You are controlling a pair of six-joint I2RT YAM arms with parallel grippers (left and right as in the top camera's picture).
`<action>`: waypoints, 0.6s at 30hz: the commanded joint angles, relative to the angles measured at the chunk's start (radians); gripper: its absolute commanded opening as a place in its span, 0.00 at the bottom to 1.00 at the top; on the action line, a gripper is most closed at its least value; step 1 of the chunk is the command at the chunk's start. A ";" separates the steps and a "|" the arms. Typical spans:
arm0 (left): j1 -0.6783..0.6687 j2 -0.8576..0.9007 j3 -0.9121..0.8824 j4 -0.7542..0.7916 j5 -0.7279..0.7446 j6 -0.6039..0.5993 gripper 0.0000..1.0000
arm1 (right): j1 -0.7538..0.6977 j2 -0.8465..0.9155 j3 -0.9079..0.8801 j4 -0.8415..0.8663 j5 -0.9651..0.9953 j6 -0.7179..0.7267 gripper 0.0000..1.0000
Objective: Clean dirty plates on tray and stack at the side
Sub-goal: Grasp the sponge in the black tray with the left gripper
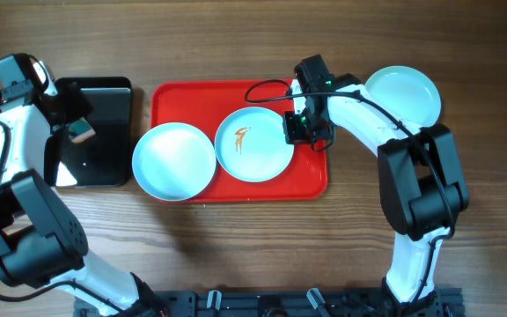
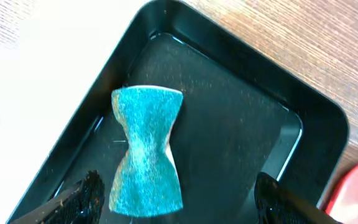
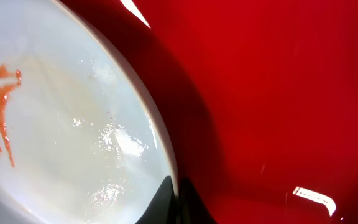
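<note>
smeared plate [image 1: 253,143] rim pinched by closed right gripper [image 3: 174,202]; left gripper [image 2: 180,198] gapes over sponge [image 2: 146,149].

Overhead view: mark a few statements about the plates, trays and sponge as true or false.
1. The smeared plate lies on the red tray. True.
2. The far-right plate sits on the tray too. False: it lies on the table, right of the tray.
3. The sponge lies in the black tray. True.
4. The right gripper hangs open above the table. False: it is shut on the smeared plate's rim.
</note>
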 commanded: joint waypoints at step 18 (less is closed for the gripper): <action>-0.002 0.206 0.001 0.134 -0.023 0.001 0.10 | -0.001 0.025 -0.008 -0.024 -0.011 0.028 0.04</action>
